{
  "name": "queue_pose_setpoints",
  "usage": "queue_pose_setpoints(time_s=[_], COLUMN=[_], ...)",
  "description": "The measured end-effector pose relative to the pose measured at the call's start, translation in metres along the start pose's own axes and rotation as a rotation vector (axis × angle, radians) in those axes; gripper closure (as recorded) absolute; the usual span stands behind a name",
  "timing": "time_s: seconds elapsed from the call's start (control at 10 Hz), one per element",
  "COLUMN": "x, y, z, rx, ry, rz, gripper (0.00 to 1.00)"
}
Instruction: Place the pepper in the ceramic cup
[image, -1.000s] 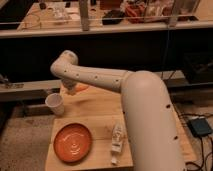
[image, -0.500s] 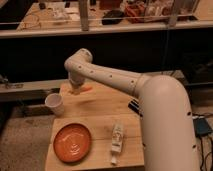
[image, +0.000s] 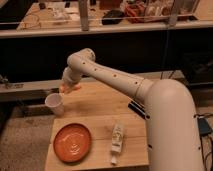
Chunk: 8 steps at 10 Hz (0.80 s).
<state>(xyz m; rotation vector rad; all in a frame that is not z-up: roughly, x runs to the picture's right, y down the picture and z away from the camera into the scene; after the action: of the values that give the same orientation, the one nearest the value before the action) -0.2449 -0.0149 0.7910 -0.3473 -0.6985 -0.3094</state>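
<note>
Just beside the ceramic cup (image: 54, 104), the bent arm's claw (image: 67, 88) grips the pepper (image: 70, 88).

A laboratory or workshop is shown. A white robot arm (image: 125, 85) is seen reaching over a small wooden table (image: 100, 107), and its gripper (image: 67, 88) is held above the table's left end, near a ceramic cup (image: 54, 104). Behind the table, long workbenches (image: 100, 20) are seen, loaded with tools, boxes and cables. The area is bounded by metal rails (image: 30, 86) and upright posts (image: 84, 14).
</note>
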Motion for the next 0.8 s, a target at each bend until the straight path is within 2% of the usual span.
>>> queue_pose_setpoints(time_s=[0.2, 0.3, 0.5, 0.6, 0.8], x=[-0.023, -0.032, -0.049, -0.059, -0.069], y=[-0.008, -0.011, -0.013, -0.013, -0.012], z=[-0.005, -0.007, -0.003, 0.000, 0.002], rx=[0.031, 0.047, 0.045, 0.042, 0.037], ry=[-0.101, -0.191, -0.259, -0.309, -0.461], rz=[-0.030, -0.039, -0.057, -0.067, -0.062], gripper=[1.00, 1.00, 1.00, 1.00, 1.00])
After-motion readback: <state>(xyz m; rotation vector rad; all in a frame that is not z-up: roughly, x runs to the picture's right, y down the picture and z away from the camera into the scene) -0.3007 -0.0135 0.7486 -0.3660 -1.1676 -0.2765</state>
